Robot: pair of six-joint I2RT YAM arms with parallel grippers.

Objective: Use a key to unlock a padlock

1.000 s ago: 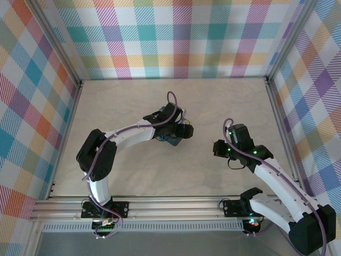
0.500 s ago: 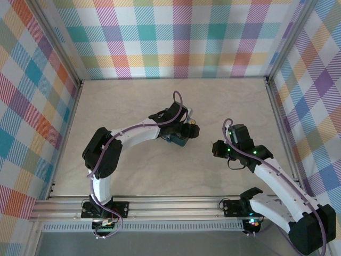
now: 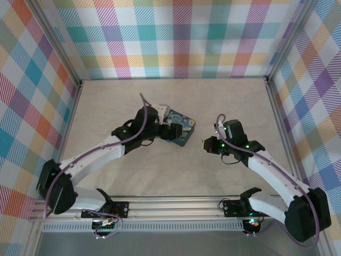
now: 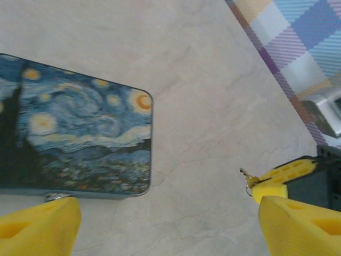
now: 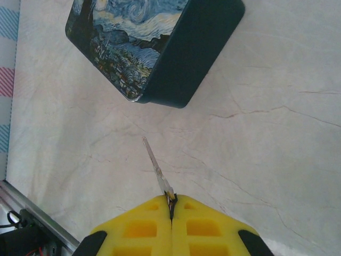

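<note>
My right fingers [image 5: 184,226] are pinched tight on a tiny thin silvery metal key [image 5: 156,165]. Its blade points left toward a rectangular tin painted with a dark-blue starry night sky [image 5: 160,48], near it but not touching. The tin lies flat at the middle of the pale marbled bench [image 5: 277,122]. My left fingers [image 4: 298,226] stand wide apart, holding nothing, well above the tin's edge. A small silvery bit [image 4: 55,197] shows at that edge, too small to identify.

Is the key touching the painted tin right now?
Apart. The right wrist view shows the key, pinched in the right fingers, with bare table between its tip and the tin.
</note>
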